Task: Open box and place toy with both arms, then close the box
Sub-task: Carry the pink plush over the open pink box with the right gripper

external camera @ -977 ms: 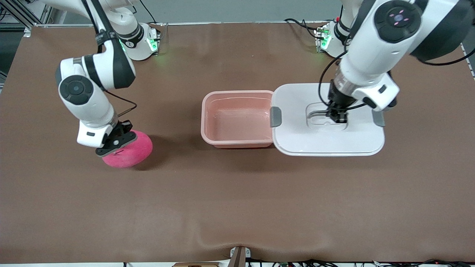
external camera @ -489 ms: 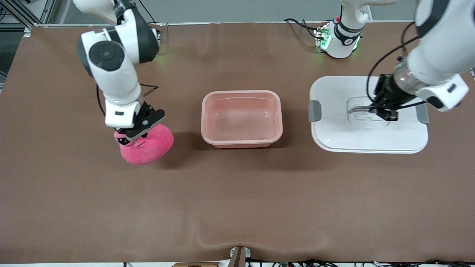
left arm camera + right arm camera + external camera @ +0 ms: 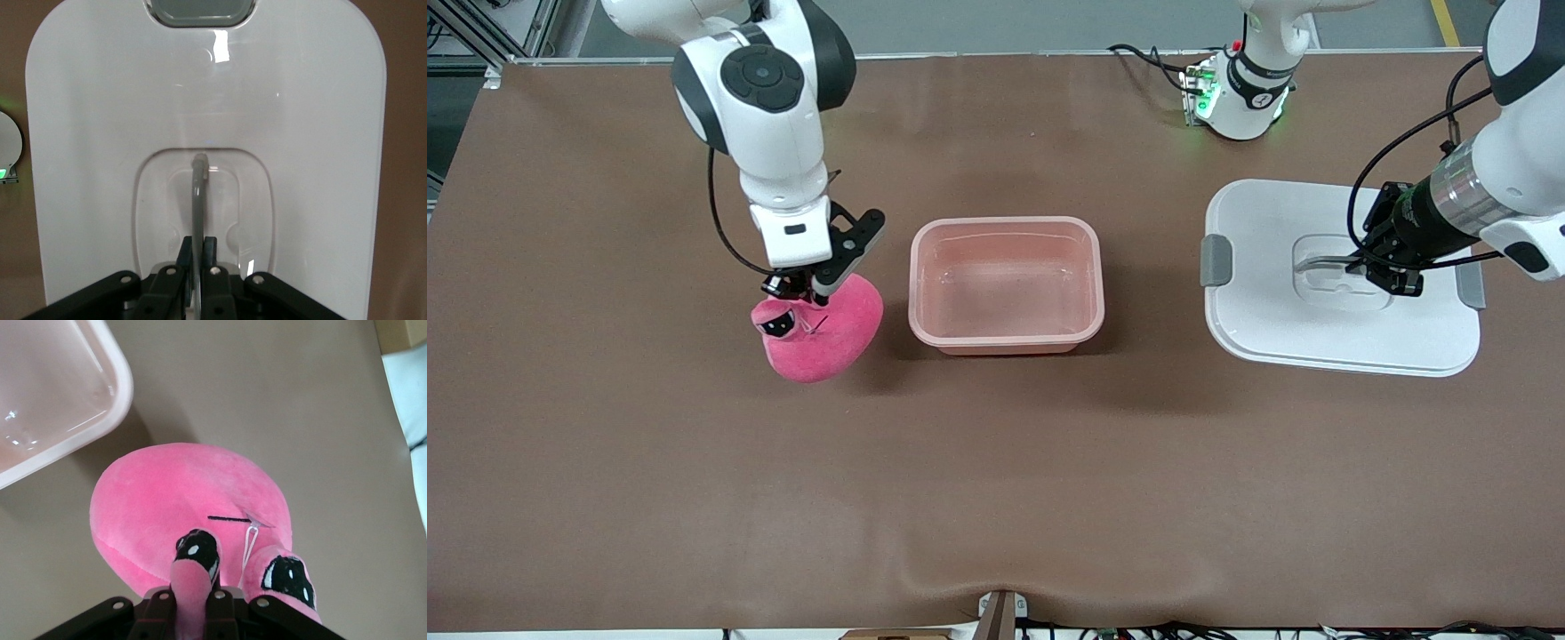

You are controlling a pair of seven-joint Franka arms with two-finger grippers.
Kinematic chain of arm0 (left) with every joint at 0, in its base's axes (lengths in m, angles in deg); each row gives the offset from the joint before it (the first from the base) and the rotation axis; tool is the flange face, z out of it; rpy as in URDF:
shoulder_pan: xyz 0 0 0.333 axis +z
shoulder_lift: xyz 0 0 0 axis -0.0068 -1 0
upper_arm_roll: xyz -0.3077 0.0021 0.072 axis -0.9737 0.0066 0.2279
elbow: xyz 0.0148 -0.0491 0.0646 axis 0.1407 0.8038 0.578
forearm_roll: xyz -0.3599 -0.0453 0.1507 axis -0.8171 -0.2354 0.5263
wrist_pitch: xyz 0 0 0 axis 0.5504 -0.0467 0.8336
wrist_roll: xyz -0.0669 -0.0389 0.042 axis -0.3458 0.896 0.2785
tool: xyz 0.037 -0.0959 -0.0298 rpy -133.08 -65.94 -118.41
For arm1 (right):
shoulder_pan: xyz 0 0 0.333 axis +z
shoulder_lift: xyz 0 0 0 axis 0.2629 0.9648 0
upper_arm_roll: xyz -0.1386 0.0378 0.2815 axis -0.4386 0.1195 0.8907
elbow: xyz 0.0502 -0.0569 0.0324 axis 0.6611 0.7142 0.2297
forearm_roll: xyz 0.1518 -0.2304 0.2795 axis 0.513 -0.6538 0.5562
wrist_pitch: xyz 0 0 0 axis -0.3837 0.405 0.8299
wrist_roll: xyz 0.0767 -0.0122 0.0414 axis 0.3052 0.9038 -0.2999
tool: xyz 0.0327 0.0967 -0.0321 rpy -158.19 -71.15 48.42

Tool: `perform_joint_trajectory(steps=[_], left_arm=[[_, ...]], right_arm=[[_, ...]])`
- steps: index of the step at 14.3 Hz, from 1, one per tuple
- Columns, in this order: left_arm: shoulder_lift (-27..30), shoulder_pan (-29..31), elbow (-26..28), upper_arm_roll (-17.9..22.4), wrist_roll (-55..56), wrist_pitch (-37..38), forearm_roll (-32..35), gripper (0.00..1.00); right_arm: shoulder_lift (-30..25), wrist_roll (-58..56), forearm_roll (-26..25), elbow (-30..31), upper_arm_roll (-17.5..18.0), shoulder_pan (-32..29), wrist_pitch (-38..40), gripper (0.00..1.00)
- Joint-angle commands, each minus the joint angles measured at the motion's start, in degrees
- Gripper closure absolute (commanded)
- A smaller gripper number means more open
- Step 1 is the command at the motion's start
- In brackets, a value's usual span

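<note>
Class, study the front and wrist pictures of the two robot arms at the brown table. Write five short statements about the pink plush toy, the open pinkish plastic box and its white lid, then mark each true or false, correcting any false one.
1. The pink plush toy with black-and-white eyes already lies inside the pinkish translucent box base. False: it is beside the base, toward the right arm's end.
2. The right gripper is shut on one of the toy's eye stalks. True.
3. The white plastic lid sits on the box base. False: it is apart from the base, toward the left arm's end.
4. The left gripper is shut on the lid's grey handle. True.
5. The box base holds several items. False: it is empty.
</note>
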Motion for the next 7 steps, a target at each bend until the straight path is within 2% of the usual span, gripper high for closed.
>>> perform_joint_trajectory(steps=[1, 3, 7], left_arm=[[1.88, 1.16, 1.85, -0.71, -0.84, 0.13, -0.65, 1.00], [1.88, 1.16, 1.94, -0.71, -0.84, 0.13, -0.39, 1.00], [1.97, 1.07, 1.85, -0.80, -0.84, 0.31, -0.39, 1.00]], right_arm=[[-1.76, -4.37, -1.24, -0.18, -0.36, 2.32, 0.87, 1.00], [-1.77, -7.45, -1.93, -0.18, -0.45, 4.69, 1.22, 1.00], [-1.50, -10.54, -7.55, -0.27, -0.36, 9.43, 1.22, 1.00]])
